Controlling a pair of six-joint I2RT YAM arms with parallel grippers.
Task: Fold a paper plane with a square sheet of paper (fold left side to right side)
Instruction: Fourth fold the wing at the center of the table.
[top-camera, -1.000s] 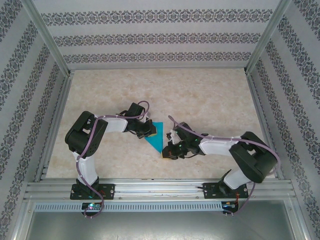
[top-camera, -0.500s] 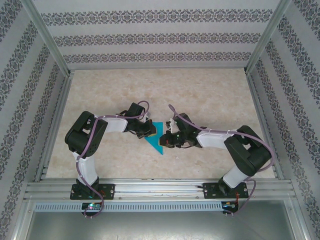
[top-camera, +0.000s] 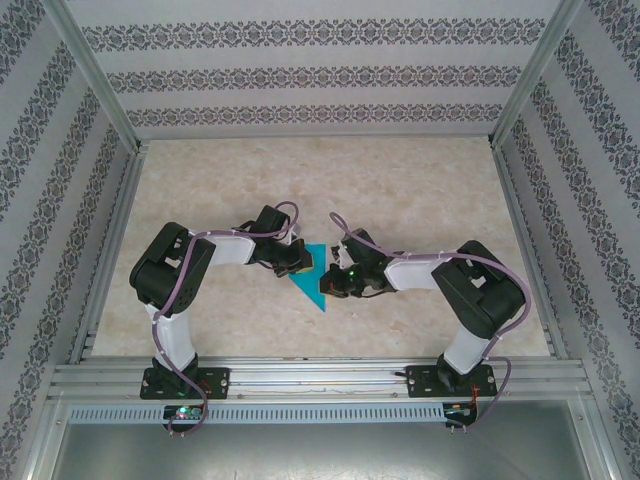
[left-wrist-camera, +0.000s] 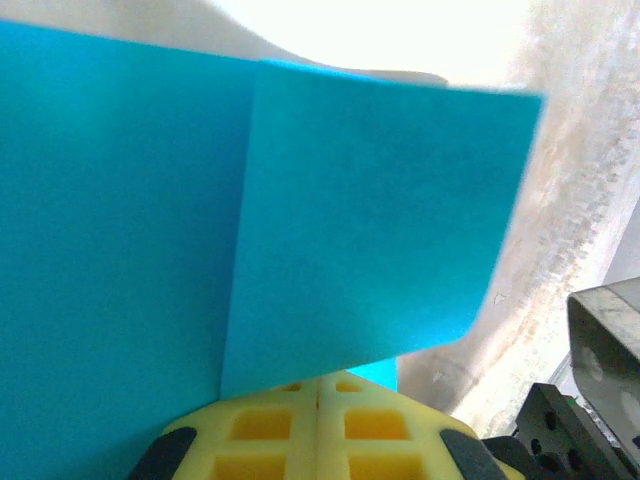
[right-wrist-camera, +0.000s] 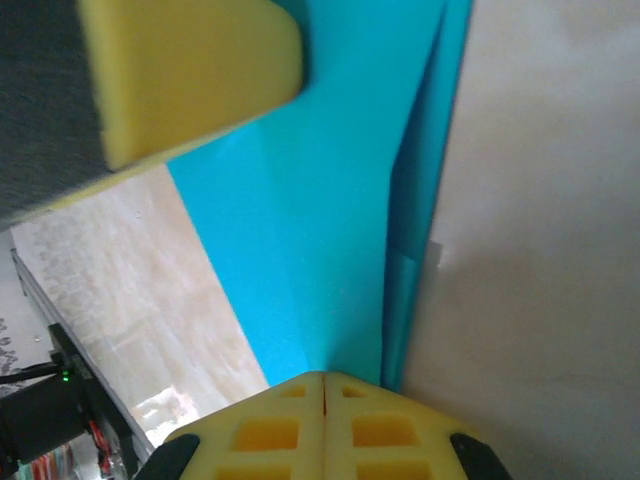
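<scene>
1. We see the sheet of paper (top-camera: 312, 280) lying near the middle of the pale marbled table (top-camera: 400, 190), between the two arms. It is folded into a teal triangle, wide at the far end and pointed toward the bases.
2. The left gripper (top-camera: 300, 264) sits at the paper's left edge, and the right gripper (top-camera: 327, 286) sits at its right edge, nearer the point.
3. From the left wrist, the left gripper (left-wrist-camera: 318, 410) has its yellow pads pressed together with no gap. The paper (left-wrist-camera: 200, 200) lies just ahead of the tips, with one flap lying over another layer.
4. From the right wrist, the right gripper (right-wrist-camera: 323, 405) is likewise closed, pad against pad. Its tips meet the paper (right-wrist-camera: 320, 220) beside a long crease.
5. We cannot tell whether either closed pair pinches any paper or only touches it.
6. A yellow finger (right-wrist-camera: 190, 70) of the left gripper shows over the paper's far end in the right wrist view.
</scene>
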